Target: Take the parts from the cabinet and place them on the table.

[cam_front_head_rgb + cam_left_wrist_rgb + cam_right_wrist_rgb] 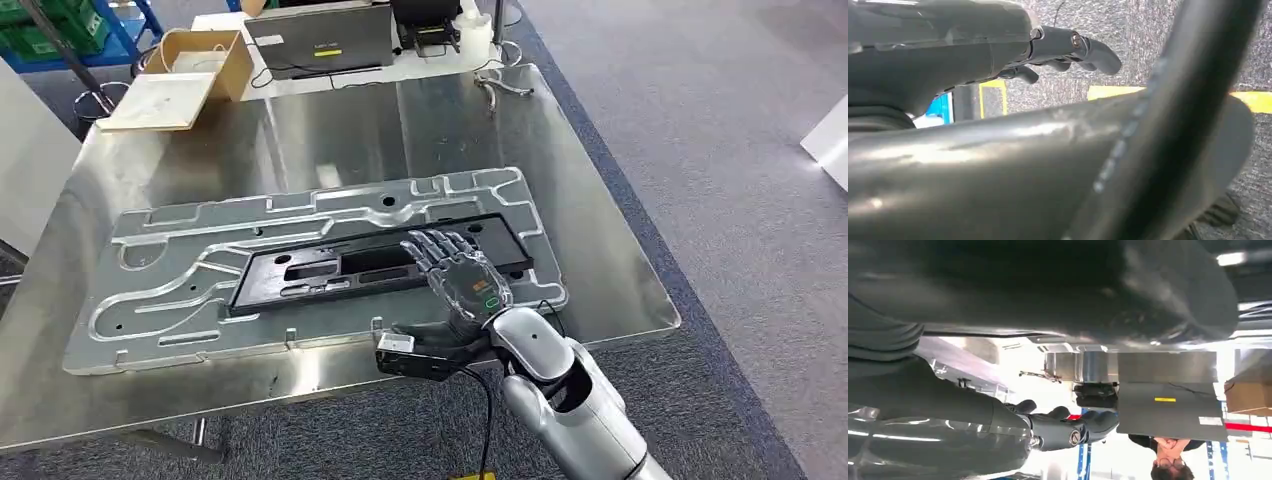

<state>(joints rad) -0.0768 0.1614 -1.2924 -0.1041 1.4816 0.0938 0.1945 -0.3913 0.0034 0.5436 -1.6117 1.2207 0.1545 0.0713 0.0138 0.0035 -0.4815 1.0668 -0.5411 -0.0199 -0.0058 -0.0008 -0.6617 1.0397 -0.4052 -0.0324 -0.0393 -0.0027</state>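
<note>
A large silver machined plate [180, 290] lies flat on the steel table [350, 130]. A long black frame part [330, 270] rests on top of it. My right hand [462, 280] is stretched palm down over the right end of the black part, fingers spread and holding nothing; whether it touches the part I cannot tell. In the right wrist view its dark fingers [1068, 430] reach out over the shiny metal. My left hand [1068, 47] hangs above grey carpet with its fingers loosely extended and nothing in them.
At the table's far edge stand an open laptop [320, 40], a wooden box [195, 65] with its lid beside it, and a white bottle [475, 35]. A person [1168, 460] is beyond the table. Yellow floor tape [1118, 91] lies below my left hand.
</note>
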